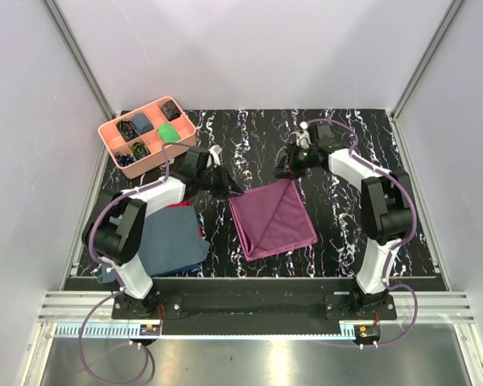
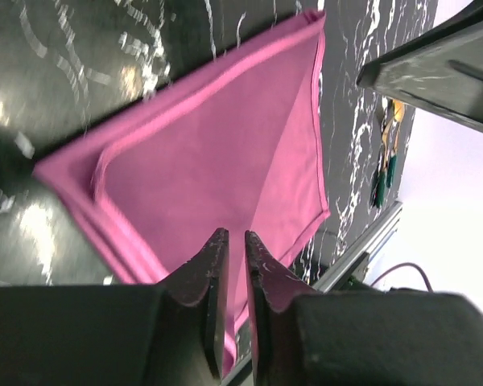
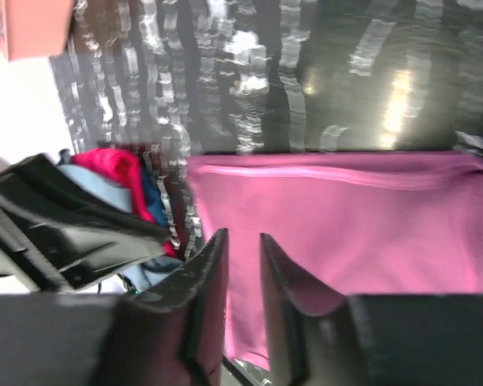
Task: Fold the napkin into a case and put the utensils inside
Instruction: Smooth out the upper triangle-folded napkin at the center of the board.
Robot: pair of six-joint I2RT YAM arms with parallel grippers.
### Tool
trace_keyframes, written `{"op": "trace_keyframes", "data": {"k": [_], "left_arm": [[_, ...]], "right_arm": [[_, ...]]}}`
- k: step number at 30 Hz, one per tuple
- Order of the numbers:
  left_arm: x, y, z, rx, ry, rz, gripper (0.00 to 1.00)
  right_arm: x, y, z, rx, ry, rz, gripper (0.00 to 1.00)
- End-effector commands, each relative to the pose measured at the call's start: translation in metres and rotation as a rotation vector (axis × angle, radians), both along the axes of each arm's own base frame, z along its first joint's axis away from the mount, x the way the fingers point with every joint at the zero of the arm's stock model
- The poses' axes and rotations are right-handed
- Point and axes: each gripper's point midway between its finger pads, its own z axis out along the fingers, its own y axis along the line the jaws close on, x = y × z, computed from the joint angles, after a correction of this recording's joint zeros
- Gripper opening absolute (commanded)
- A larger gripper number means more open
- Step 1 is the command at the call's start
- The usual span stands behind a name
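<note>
Left fingers (image 2: 203,283) barely apart over napkin (image 2: 217,161)

The plum-purple square cloth napkin (image 1: 272,219) lies flat on the dark marbled surface (image 1: 225,137), folded into stacked layers. The golden-orange, green-handled utensils (image 2: 384,165) lie apart, beyond its edge.

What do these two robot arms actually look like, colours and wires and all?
The left arm and right arm are twins: white shells between chunky black joints. A thin purple cable loops from each base. The left gripper and right gripper have two dark, tapering fingers.
</note>
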Motion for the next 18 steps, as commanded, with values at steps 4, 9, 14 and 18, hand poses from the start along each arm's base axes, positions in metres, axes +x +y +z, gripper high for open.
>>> {"op": "trace_keyframes", "data": {"k": [4, 9, 14, 18], "left_arm": [[-0.032, -0.075, 0.034, -0.111, -0.096, -0.25, 0.16], [-0.079, -0.096, 0.01, -0.078, -0.046, -0.351, 0.14], [-0.102, -0.091, -0.01, -0.037, -0.023, -0.391, 0.14], [-0.107, -0.084, -0.019, -0.002, -0.021, -0.404, 0.15]], "right_arm": [[0.005, -0.025, -0.025, 0.051, -0.001, 0.033, 0.18], [0.019, -0.029, -0.04, 0.08, 0.016, 0.029, 0.11], [0.026, -0.042, -0.062, 0.062, 0.05, -0.01, 0.1], [0.026, -0.047, -0.072, 0.072, 0.076, -0.032, 0.09]]}}
